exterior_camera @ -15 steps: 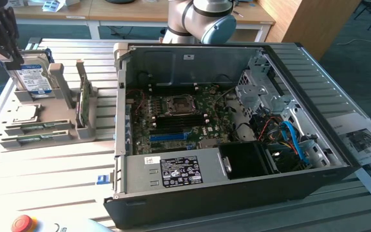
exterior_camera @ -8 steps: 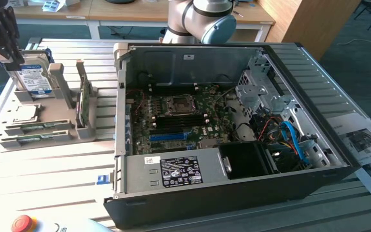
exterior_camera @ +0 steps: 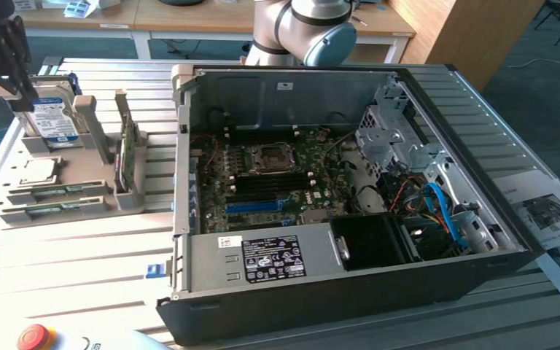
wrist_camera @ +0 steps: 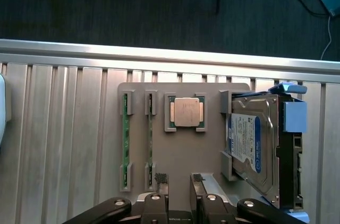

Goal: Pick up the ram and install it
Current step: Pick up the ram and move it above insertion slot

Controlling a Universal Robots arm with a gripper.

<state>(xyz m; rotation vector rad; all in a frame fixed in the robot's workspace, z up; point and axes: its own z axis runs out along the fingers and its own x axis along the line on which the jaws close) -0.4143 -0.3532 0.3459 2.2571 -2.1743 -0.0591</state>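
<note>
Lying edge-up, the ram [wrist_camera: 150, 140] points lengthwise toward the spread, empty gripper [wrist_camera: 179, 180].

The tool [wrist_camera: 179, 180] hangs over one edge of a holder [wrist_camera: 180, 155] that lies on the surface [wrist_camera: 64, 144]. Below and ahead of the tool, two ram sticks [wrist_camera: 126, 141] lie side by side in their slots, just apart. A processor [wrist_camera: 186, 112] sits in its own pocket between the sticks and a hard drive [wrist_camera: 249, 144], which stands on edge at the holder's end. The computer case [exterior_camera: 358, 219] lies on the surface, well to the exterior view's right of the tool, open side up, with the motherboard [exterior_camera: 270, 179] inside
</note>
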